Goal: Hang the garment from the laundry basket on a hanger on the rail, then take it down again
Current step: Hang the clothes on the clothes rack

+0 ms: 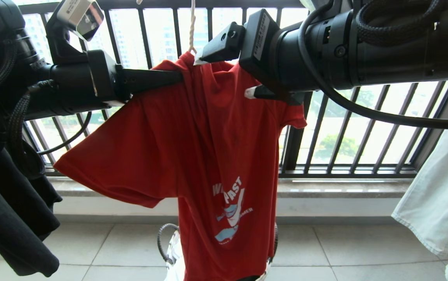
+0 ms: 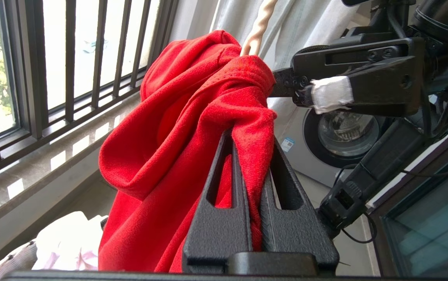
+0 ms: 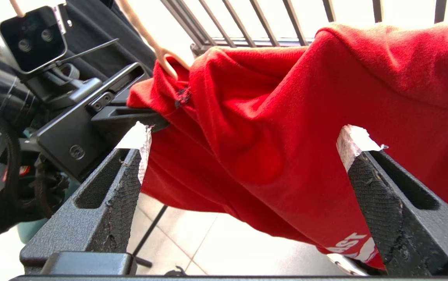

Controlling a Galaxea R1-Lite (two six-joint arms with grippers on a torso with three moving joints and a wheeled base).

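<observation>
Red knit cloth fills the middle of the scene: the garment (image 1: 204, 156) hangs bunched from its collar, one sleeve spread wide to the left, the body falling in long folds with white lettering and a blue-white graphic low on the chest. Its weave looks soft and slightly pilled. Behind it stands a black barred railing (image 1: 325, 128) over a pale stone sill, with grey floor tiles below. A dark garment (image 1: 9, 210) droops at the left edge and a pale one (image 1: 438, 187) at the right.

Reaching in level from the left, the left gripper (image 2: 247, 156) has its two matte black, ribbed wedge fingers pressed together on a fold of red cloth just under the collar. From the right, the right gripper (image 3: 243, 140) sits close against the shoulder with its rough black, white-taped fingers spread wide, cloth lying between them unpinched.

At the collar rises the hanger (image 1: 192, 27), a thin pale twisted stem. Beneath the hem, the laundry basket (image 1: 169, 242) shows a black loop handle.
</observation>
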